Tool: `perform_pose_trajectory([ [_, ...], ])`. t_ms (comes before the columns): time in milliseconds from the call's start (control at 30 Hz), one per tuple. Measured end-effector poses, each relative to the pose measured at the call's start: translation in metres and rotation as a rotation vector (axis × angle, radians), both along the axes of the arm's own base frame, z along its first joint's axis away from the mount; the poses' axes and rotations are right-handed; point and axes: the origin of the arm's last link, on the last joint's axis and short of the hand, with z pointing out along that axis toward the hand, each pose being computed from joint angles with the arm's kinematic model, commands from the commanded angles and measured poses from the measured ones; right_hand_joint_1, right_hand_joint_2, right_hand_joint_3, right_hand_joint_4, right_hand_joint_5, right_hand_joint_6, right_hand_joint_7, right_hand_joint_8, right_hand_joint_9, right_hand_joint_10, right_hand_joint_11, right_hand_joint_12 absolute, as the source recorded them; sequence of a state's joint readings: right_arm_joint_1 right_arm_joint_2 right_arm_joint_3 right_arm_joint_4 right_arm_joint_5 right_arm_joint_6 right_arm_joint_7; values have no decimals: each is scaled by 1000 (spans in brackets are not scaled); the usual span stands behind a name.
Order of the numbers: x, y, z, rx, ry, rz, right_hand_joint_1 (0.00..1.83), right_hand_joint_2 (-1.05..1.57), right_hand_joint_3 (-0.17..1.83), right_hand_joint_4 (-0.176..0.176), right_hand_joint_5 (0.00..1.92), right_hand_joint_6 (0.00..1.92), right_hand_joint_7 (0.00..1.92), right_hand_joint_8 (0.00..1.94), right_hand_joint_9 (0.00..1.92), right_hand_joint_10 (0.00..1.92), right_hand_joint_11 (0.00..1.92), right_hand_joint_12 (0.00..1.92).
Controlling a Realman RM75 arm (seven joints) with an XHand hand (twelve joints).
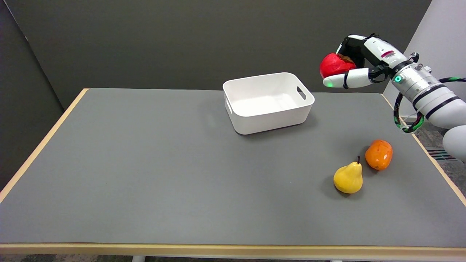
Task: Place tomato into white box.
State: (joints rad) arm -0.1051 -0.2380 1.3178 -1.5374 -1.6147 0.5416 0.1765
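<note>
My right hand [358, 60] is raised in the air at the upper right and grips the red tomato [334, 64] between its fingers. The tomato hangs well above the table, to the right of the white box [268, 120] and clear of its rim. The white box stands open and empty at the far middle of the grey table, with a handle slot in its right wall.
A yellow pear [348, 177] and an orange fruit [379, 154] lie close together on the table's right side, below my arm. The grey table [145, 163] has a wooden edge; its right edge runs under my forearm.
</note>
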Motion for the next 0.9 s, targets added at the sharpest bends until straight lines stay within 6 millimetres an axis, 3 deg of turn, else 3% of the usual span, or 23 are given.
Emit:
perform_pose_trajectory([
  [467, 1, -1, -10, 22, 16, -3, 1151, 1193, 266, -176, 601, 1580, 647, 1602, 800, 1597, 706, 1805],
  [900, 16, -3, -13, 26, 9, 44, 1148, 1196, 270, -176, 595, 1590, 641, 1612, 795, 1621, 693, 1774],
])
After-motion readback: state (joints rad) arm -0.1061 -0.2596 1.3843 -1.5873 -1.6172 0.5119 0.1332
